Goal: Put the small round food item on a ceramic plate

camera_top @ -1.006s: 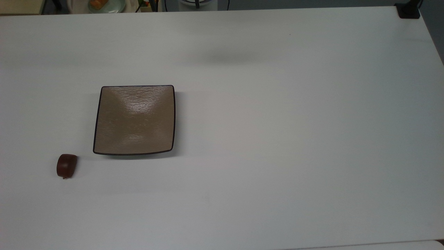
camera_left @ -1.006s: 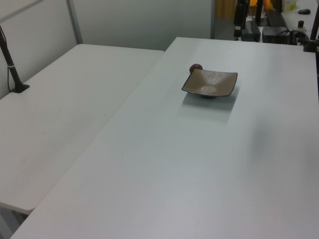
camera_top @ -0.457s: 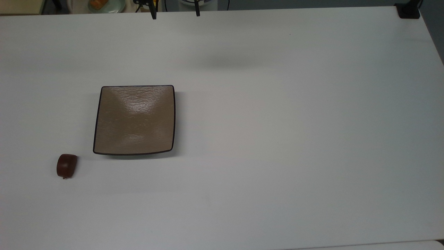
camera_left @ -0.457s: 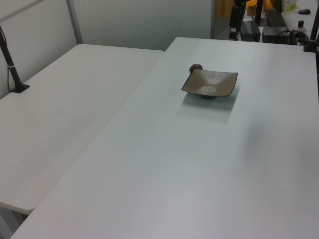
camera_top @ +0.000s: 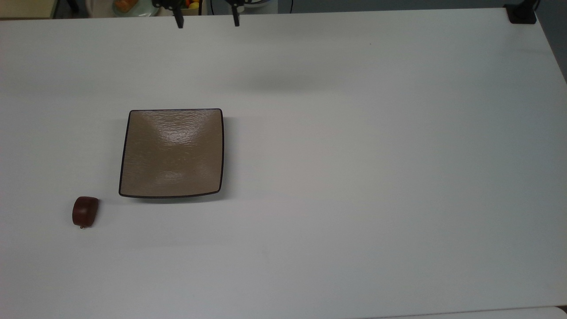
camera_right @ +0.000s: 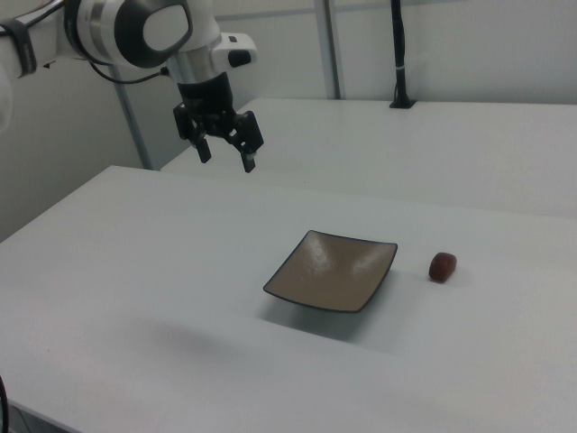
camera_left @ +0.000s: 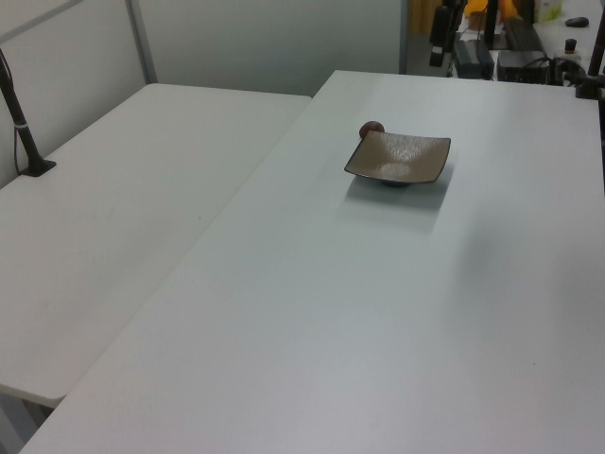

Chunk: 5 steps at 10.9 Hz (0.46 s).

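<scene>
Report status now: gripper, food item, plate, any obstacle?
Gripper open, empty, high above table. Small round food item on table, beside ceramic plate, not touching. Nothing between them.

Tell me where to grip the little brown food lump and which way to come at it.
Grip the small round food item across its narrower middle, coming straight down from above. It lies alone on the white table, apart from the ceramic plate, so both sides look free. The gripper hangs open, high beyond the plate. Its glossy, rounded sides may slip, so close centred.
</scene>
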Available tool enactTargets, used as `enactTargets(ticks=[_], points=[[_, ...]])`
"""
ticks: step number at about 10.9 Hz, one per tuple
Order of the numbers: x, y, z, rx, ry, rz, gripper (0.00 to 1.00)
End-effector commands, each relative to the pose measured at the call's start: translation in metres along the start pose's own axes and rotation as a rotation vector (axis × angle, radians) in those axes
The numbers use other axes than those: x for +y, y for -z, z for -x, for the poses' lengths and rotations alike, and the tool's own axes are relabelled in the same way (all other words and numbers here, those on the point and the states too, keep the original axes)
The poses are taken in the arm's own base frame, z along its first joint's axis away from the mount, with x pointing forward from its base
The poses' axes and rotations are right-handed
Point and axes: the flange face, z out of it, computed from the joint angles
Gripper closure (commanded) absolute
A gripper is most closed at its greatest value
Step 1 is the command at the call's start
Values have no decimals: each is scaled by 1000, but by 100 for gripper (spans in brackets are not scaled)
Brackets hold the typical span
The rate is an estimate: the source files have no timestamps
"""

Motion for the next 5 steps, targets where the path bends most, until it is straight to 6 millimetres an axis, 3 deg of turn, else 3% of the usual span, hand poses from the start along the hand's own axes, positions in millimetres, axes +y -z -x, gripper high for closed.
enactTargets(ticks=[1, 3, 5], points=[[25, 4, 0, 10, -35, -4, 0], [26, -7, -2, -3, -35, -5, 0], [38, -6, -1, 2, -53, -2, 0]])
